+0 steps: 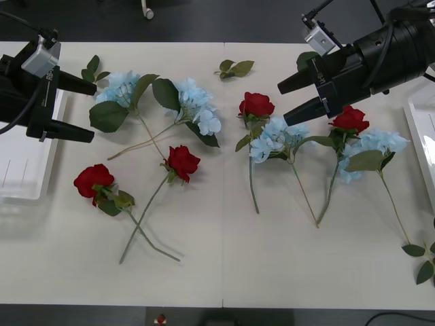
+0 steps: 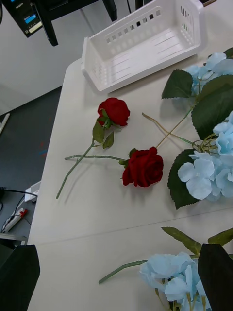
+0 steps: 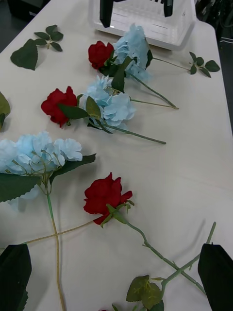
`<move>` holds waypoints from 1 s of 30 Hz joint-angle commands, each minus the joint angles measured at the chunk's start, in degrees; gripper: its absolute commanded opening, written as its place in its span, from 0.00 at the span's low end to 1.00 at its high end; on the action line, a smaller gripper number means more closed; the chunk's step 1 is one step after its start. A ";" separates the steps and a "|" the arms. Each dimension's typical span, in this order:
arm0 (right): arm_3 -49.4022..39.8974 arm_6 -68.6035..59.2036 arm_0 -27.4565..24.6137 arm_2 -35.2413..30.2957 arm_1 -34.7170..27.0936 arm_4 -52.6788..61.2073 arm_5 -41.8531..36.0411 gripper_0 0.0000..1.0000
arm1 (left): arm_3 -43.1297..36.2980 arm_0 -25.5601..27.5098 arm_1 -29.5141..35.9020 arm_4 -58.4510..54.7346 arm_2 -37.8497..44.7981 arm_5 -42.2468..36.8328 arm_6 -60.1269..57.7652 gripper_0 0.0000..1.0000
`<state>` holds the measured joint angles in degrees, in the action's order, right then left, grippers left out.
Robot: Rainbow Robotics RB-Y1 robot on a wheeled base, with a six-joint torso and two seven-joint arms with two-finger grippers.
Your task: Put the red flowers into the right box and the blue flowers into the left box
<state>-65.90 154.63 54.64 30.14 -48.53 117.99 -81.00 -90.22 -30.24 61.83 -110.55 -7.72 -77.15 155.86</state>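
Nothing sorted yet, judging by how things lie. All four red flowers on the bench (image 1: 224,272): one near the left front (image 1: 93,180), one beside it toward the middle (image 1: 183,162), one at centre (image 1: 256,104), one farther right (image 1: 351,119) just under the right tool (image 1: 293,100). Blue flowers likewise loose on the bench: two clusters at the left rear (image 1: 122,87) (image 1: 198,102), one at centre (image 1: 275,139), one to the right (image 1: 377,144), stems crossing those of the roses. Left box (image 1: 27,170) at the bench's left edge, no flower visible in it; right box (image 1: 425,129) at the right edge, showing only a strip, also bare there. Left tool (image 1: 80,110) hovering over the left box's inner rim, fingers spread, holding nothing. Right tool above the centre-right flowers, fingers spread, empty too. Loose leaf sprigs (image 1: 234,68) at the rear and right front. All eight placements left to do.
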 commanded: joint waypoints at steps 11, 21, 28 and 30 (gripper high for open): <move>-0.37 0.37 1.17 -0.16 0.10 0.39 -0.12 0.95 | -6.63 -0.78 -3.82 18.80 0.96 7.36 -24.20 1.00; -0.19 -5.04 -3.75 3.79 0.46 0.13 0.41 0.95 | -12.96 -2.02 -8.13 40.42 -1.15 6.75 -60.67 1.00; -18.39 -43.80 -2.52 3.79 -8.07 -5.49 -1.44 0.95 | -11.73 -6.06 -10.59 50.00 -9.68 6.66 -85.99 1.00; -24.01 -53.38 -2.87 3.70 -10.35 -7.16 -0.91 0.95 | -10.24 -7.29 -11.55 51.58 -11.35 6.66 -89.33 1.00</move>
<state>-83.01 108.89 50.14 34.64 -54.18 112.06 -82.25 -101.54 -34.27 52.19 -60.34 -18.59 -70.10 68.12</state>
